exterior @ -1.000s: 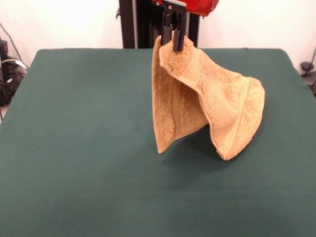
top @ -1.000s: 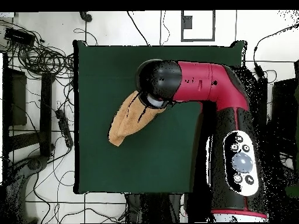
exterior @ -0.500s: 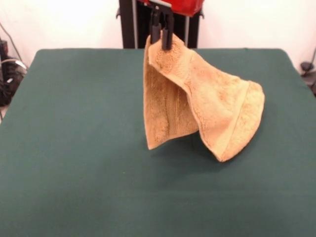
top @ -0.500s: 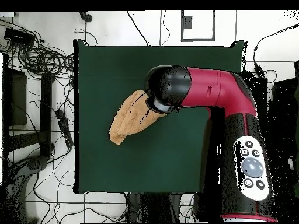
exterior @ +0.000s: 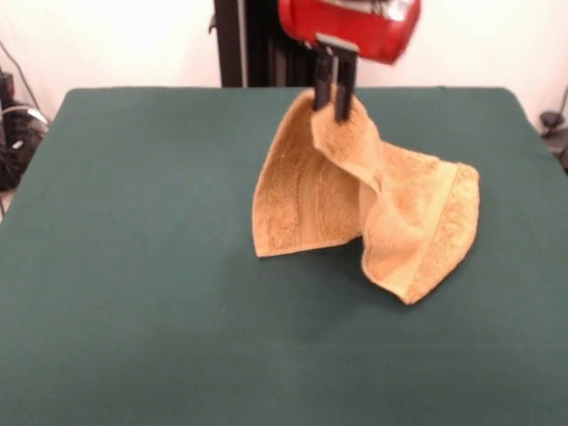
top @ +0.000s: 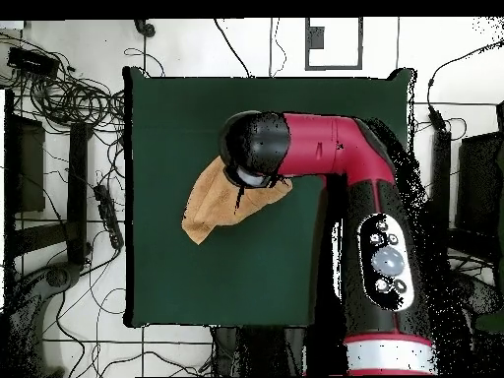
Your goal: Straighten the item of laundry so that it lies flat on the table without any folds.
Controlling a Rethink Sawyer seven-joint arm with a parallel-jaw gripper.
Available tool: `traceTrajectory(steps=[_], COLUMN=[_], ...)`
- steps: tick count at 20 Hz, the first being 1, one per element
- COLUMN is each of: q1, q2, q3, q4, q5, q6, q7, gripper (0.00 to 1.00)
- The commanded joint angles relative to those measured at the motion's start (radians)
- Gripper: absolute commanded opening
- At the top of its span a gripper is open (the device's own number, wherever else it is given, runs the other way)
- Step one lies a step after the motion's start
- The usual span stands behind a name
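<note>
Gripper [exterior: 334, 105] clamped on the top of the towel [exterior: 373, 209], which hangs below it.

From the pinched fold between the black fingers, the orange-tan cloth drapes down in two flaps: one straight below and to the picture's left in the front view, the other trailing off to the right, its lower edges reaching the green table [exterior: 133, 266]. In the overhead view the towel [top: 212, 209] spreads out from under the arm's black wrist [top: 254, 146].

Tangled black cables [top: 61, 94] on the tiled floor [top: 177, 44], white wall [exterior: 106, 40] behind.
</note>
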Motion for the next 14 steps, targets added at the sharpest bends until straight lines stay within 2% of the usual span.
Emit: traceTrajectory(steps=[1,5,8,14], q1=[-0.024,-0.068,-0.06,-0.051], q2=[0.233,0.304,0.306,0.174], q3=[0.167,0.178,0.15,0.102], q4=[0.007,-0.009,-0.018,0.135], q5=[-0.035,-0.059,-0.089,-0.113], q6=[-0.16,-0.187,-0.172,-0.192], q7=[-0.199,-0.227,-0.212,-0.119], gripper=[0.0,0.0,0.0,0.0])
